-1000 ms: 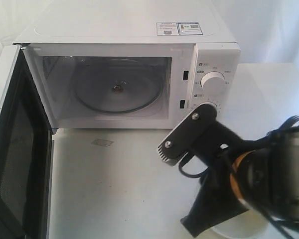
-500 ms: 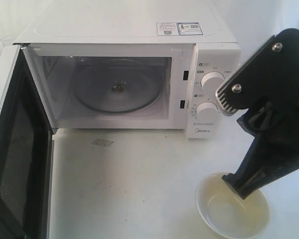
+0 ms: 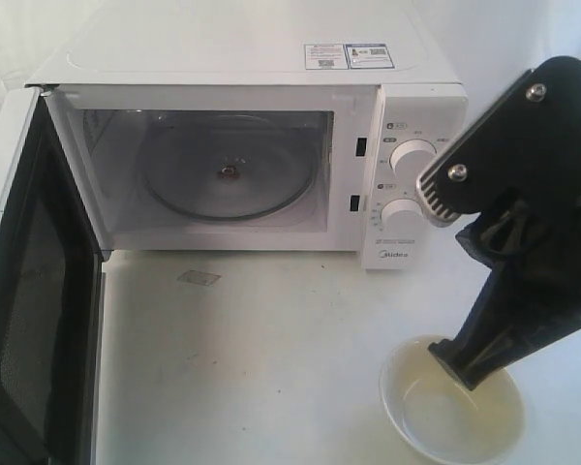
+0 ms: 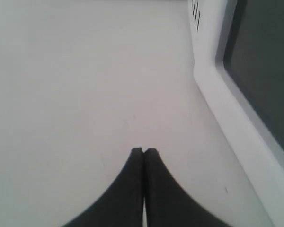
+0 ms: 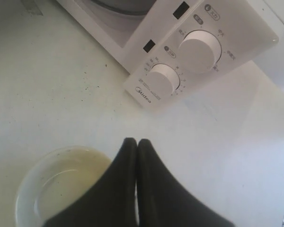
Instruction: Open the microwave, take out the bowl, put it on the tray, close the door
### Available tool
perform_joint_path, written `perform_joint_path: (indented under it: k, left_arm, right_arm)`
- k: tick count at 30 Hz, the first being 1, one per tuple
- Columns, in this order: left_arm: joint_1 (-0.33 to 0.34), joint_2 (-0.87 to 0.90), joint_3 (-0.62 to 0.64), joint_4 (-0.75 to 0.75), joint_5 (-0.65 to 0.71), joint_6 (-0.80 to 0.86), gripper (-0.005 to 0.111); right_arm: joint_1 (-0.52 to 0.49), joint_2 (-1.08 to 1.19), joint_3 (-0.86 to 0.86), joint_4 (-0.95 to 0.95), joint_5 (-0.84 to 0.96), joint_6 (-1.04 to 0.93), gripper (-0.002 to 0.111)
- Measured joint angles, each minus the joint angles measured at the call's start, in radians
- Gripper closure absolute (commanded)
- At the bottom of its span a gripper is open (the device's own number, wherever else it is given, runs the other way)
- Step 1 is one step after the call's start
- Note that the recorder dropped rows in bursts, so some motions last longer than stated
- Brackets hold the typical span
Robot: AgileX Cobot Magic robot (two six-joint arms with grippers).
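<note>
The white microwave (image 3: 242,58) stands with its door (image 3: 29,310) swung wide open to the left. Only the glass turntable (image 3: 228,174) lies in its cavity. The cream bowl (image 3: 452,412) sits upright on the white surface in front of the control knobs, and it also shows in the right wrist view (image 5: 61,184). My right gripper (image 3: 434,199) hovers above and just behind the bowl, shut and empty (image 5: 136,142), tips toward the knobs (image 5: 199,52). My left gripper (image 4: 144,151) is shut and empty beside the door's dark window (image 4: 260,71). No separate tray shows.
The open door takes up the left edge of the table. A small grey mark (image 3: 198,278) lies on the white surface in front of the cavity. The right arm's black body (image 3: 523,291) hangs partly over the bowl's far rim.
A second ago the right gripper was low over the bowl and hid it. It has since lifted up and to the right, leaving the bowl on the surface. It has barely moved since half a second ago.
</note>
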Motion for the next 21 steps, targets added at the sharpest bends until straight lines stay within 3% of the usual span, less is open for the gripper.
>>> perform_joint_path:
  k: [5,9,13,21]
  left_arm:
    - [0.000,-0.001,-0.021,0.008,-0.385,0.015,0.107]
    - [0.000,-0.002,-0.158,0.008,-0.460,0.051,0.107]
    - [0.000,0.054,-0.407,0.008,-0.301,0.112,0.107]
    - [0.000,0.316,-0.863,0.008,0.337,0.148,0.107]
  right_arm:
    - [0.000,0.000,0.000,0.000,-0.002,0.000,0.108]
    - [0.000,0.000,0.000,0.000,-0.002,0.000,0.108]
    - [0.000,0.000,0.000,0.000,-0.002,0.000,0.108]
    - [0.000,0.000,0.000,0.000,0.008,0.000,0.108]
